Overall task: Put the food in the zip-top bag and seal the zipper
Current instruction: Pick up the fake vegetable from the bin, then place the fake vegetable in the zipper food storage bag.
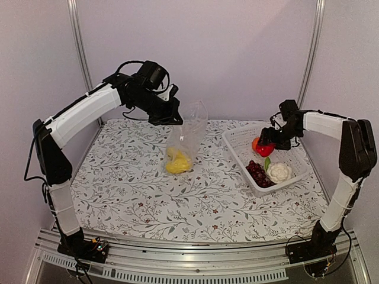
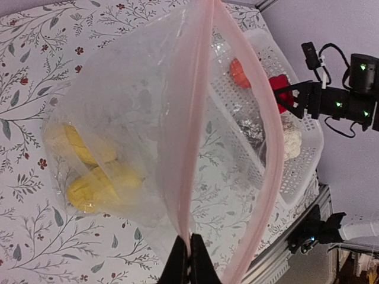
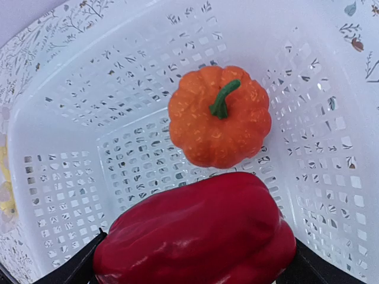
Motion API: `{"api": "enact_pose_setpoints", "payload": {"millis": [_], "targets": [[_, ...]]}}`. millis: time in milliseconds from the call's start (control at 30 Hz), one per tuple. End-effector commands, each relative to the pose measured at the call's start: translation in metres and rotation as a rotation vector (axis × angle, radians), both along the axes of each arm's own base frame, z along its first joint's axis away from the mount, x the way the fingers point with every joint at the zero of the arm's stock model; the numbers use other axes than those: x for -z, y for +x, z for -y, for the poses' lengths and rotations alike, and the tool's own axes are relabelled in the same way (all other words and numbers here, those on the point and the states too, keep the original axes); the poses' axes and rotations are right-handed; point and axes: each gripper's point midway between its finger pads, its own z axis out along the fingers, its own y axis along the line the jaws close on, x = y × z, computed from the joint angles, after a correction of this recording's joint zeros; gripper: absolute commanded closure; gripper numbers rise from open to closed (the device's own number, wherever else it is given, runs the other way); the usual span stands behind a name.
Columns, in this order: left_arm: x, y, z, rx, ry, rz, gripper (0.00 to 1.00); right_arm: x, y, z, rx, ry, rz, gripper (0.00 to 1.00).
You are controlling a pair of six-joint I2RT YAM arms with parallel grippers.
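- Left end effector (image 2: 189, 255) is clenched on the bag's (image 2: 130, 100) zipper (image 2: 200, 106), holding its mouth up.
- Right end effector (image 3: 189, 273) straddles the pepper (image 3: 195, 228) in the basket (image 3: 65, 177), grip uncertain; the bag lies to its left.

A white perforated plastic basket (image 1: 240, 139) stands on the worktop near its right edge, toward the far right corner, turned at an angle to the edges. Its walls and floor are pierced with rows of small rectangular slots, and its rim is plain. The worktop is covered by a white cloth (image 1: 148, 201) printed with grey-green leafy sprigs and small dark red flowers. An aluminium rail (image 1: 195, 251) runs along the near edge. 2 aluminium uprights (image 1: 80, 53) rise at the far corners, against pale lilac walls (image 1: 237, 53).
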Motion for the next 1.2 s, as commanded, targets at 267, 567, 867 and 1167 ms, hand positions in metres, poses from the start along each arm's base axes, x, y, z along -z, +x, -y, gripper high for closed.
{"api": "enact_pose_setpoints", "payload": {"millis": [267, 567, 867, 1167], "targets": [[0.002, 0.012, 0.01, 0.012, -0.025, 0.001, 1.0, -0.16, -0.03, -0.076, -0.147, 0.177, 0.303, 0.31], [0.001, 0.011, 0.025, 0.043, -0.061, -0.011, 1.0, -0.259, -0.052, -0.167, -0.341, 0.259, 0.512, 0.32], [-0.012, -0.005, 0.041, 0.117, -0.102, -0.001, 1.0, -0.293, -0.059, -0.228, -0.489, 0.329, 0.585, 0.33], [-0.021, -0.014, 0.051, 0.171, -0.113, 0.03, 1.0, -0.258, -0.057, -0.257, -0.508, 0.322, 0.511, 0.33]]}}
